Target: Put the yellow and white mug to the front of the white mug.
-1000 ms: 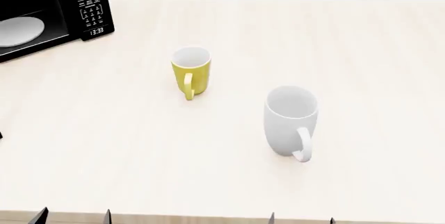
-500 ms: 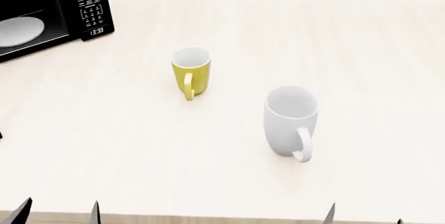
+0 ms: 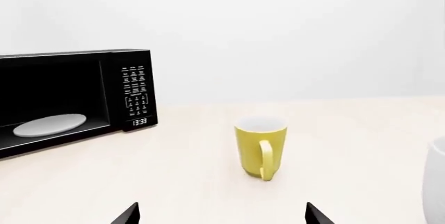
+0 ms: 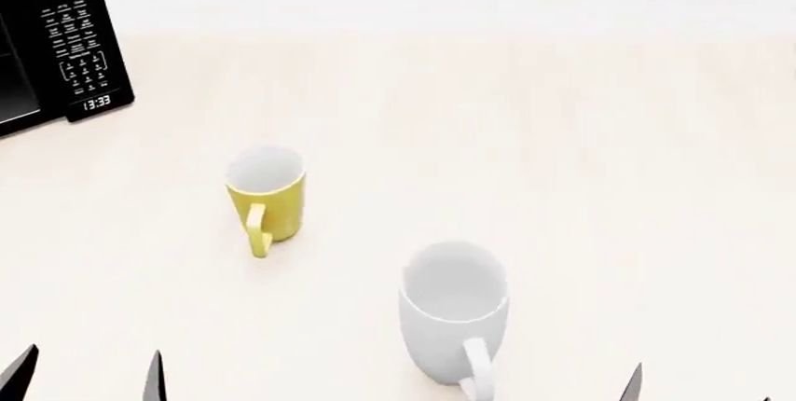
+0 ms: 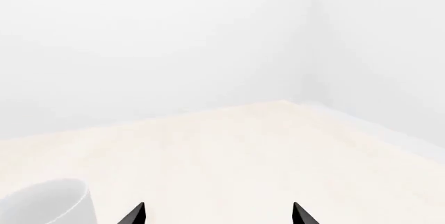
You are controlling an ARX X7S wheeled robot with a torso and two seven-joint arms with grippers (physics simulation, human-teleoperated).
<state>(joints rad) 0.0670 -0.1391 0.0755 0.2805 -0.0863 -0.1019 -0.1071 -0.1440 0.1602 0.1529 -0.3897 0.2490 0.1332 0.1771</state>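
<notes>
Microwave point(image 4: 56, 42): black, at the far left of the desk point(image 4: 560, 159), door side showing a white plate point(image 3: 49, 125) inside in the left wrist view; well apart from both mugs.
Left tool point(image 4: 85, 378): only two dark fingertips show at the near left edge of the head view. They stand well apart with nothing between them, so the tool reads as wide and empty.
Yellow and white mug point(image 4: 265, 198): upright on the desk, left of centre, handle turned toward the robot. In the left wrist view point(image 3: 261, 146) it stands ahead of the left tool and between the lines of its two fingertips, clear of them.
White mug point(image 4: 454, 322): upright, right of and nearer than the yellow one, handle also toward the robot; the two mugs are apart, not touching.
Right tool point(image 4: 696, 387): tips barely in view at the near right edge. In the right wrist view point(image 5: 218, 214) the tips are spread with nothing held; the white mug sits off to one side.
Governing relation: the yellow mug lies forward of the left tool and on that arm's side; judged the nearer arm for the pickup.
Task status: no grasp made; the yellow mug is not yet at the front of the white mug.
</notes>
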